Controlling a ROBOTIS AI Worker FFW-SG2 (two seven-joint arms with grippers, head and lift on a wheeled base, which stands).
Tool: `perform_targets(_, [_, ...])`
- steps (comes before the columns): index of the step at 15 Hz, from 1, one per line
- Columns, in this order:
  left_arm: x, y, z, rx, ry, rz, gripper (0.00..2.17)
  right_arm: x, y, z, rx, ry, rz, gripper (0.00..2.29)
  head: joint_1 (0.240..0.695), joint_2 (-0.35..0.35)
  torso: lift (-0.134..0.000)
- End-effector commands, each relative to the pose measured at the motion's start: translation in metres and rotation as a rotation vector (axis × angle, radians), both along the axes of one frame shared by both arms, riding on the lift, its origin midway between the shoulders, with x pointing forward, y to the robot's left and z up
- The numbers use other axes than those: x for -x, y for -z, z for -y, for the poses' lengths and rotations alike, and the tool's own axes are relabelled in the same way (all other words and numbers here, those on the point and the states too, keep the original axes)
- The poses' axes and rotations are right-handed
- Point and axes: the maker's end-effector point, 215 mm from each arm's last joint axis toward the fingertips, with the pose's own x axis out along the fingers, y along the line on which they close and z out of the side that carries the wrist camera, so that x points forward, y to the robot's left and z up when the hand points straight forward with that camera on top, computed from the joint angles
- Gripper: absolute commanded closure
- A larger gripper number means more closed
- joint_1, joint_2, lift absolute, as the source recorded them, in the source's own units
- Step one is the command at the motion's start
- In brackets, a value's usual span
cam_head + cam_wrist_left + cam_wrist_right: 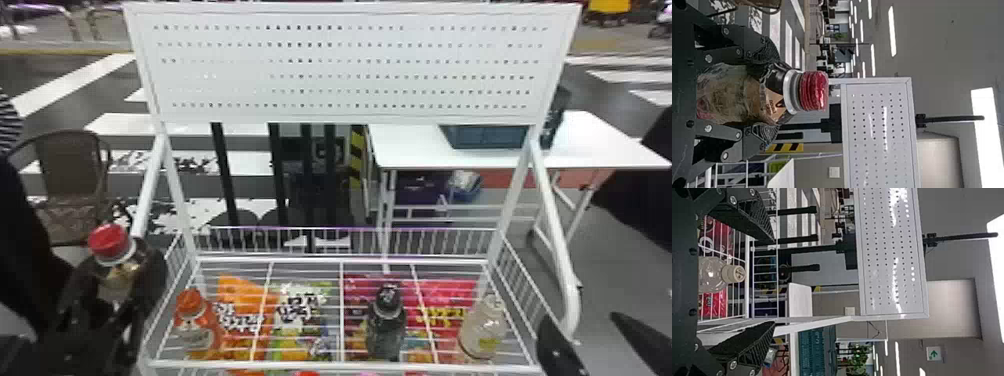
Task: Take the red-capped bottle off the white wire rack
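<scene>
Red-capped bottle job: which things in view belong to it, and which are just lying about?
Job:
- red-capped bottle, in the left tool
- white wire rack

Lying about:
- orange-capped bottle
- black-capped bottle
- pale-capped bottle
- snack bags
- brown chair
- white table

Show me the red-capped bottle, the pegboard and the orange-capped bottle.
Red-capped bottle (756,96): left wrist view, its body.
Pegboard (350,67): head view, perforated face.
Orange-capped bottle (196,327): head view, its body.

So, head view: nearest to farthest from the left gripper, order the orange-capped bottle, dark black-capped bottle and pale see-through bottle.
1. Orange-capped bottle, left on rack.
2. Black-capped bottle, right of middle.
3. Pale bottle, right end.
</scene>
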Motion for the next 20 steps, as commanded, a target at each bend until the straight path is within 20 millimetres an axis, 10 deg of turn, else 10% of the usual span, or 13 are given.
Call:
perform_targets(1, [0.001, -0.004, -0.008, -0.001, -0.002, 0.002, 0.87, 0.001, 0.000, 0.000, -0.001, 0.000, 0.003, 0.15, 0.499, 0.000, 0.000])
perform_targets(20, [-0.004, 0.019, -0.006, -0.014, 0.016, -0.063, 0.87, -0.002, -0.003, 0.000, -0.004, 0.002, 0.011, 0.15, 0.499, 0.000, 0.000])
